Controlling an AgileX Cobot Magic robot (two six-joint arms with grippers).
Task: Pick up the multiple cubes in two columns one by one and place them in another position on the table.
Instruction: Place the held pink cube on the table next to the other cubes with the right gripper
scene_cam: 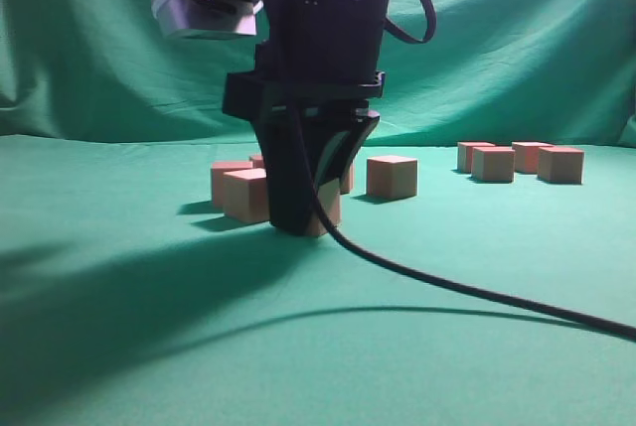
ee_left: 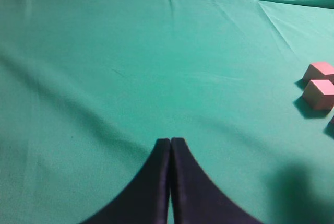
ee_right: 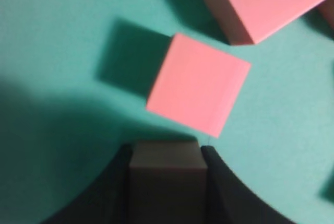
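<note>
My right gripper [scene_cam: 303, 215] stands low on the green table [scene_cam: 149, 327], shut on a salmon cube [scene_cam: 328, 213] that seems to touch the cloth. The right wrist view shows that cube [ee_right: 166, 164] dark in shadow between the jaws of the right gripper [ee_right: 166, 150]. Just beyond it lie two more cubes [ee_right: 198, 84] [ee_right: 261, 2]. Beside the gripper sit other cubes [scene_cam: 245, 195] [scene_cam: 392, 176]. A separate group of cubes [scene_cam: 493, 164] [scene_cam: 560, 164] lies at the far right. My left gripper [ee_left: 170, 141] is shut and holds nothing, hanging over bare cloth with two cubes [ee_left: 319, 93] [ee_left: 319, 71] at its right edge.
A black cable [scene_cam: 477, 292] trails from the right arm across the cloth to the right edge. The upright green backdrop [scene_cam: 517, 39] closes off the rear. The arm's shadow covers the near left of the table.
</note>
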